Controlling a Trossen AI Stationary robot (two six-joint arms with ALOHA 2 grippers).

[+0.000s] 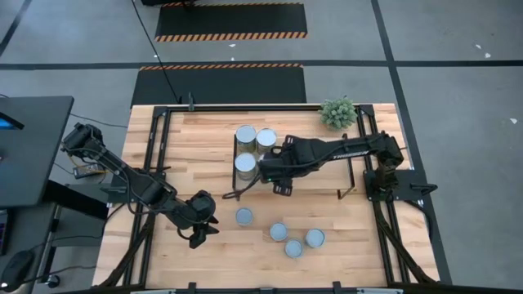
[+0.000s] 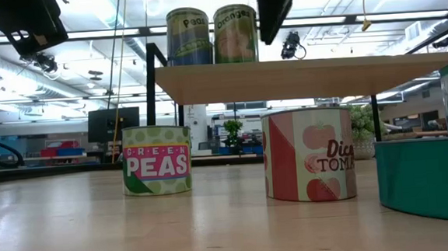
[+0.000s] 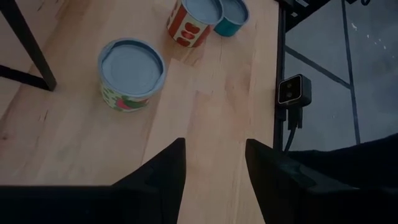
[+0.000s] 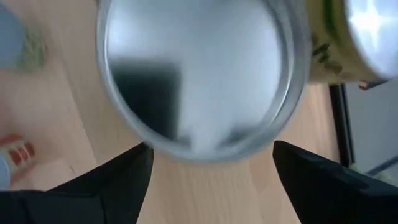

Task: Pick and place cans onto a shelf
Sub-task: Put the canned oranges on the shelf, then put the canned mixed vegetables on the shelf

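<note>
The light-wood shelf (image 1: 327, 171) stands at the table's middle, and its board also shows in the low view (image 2: 307, 77). Four cans stand upright on its left end (image 1: 245, 135) (image 1: 265, 139) (image 1: 245, 163). My right gripper (image 1: 261, 168) is open over the shelf, beside the nearest of them, whose silvery top (image 4: 199, 74) fills the right wrist view; I see no touch. Several cans stand on the table, among them a green-peas can (image 3: 130, 71) and a tomato can (image 3: 193, 18). My left gripper (image 3: 214, 162) is open and empty above the table (image 1: 204, 222), left of the green-peas can (image 1: 243, 216).
A small green plant (image 1: 338, 113) stands at the far edge behind the shelf. A teal can (image 2: 426, 175) stands at the near right. A small camera (image 3: 293, 90) sits at the table's near edge. Black frame rails (image 1: 151, 163) run along the table's sides.
</note>
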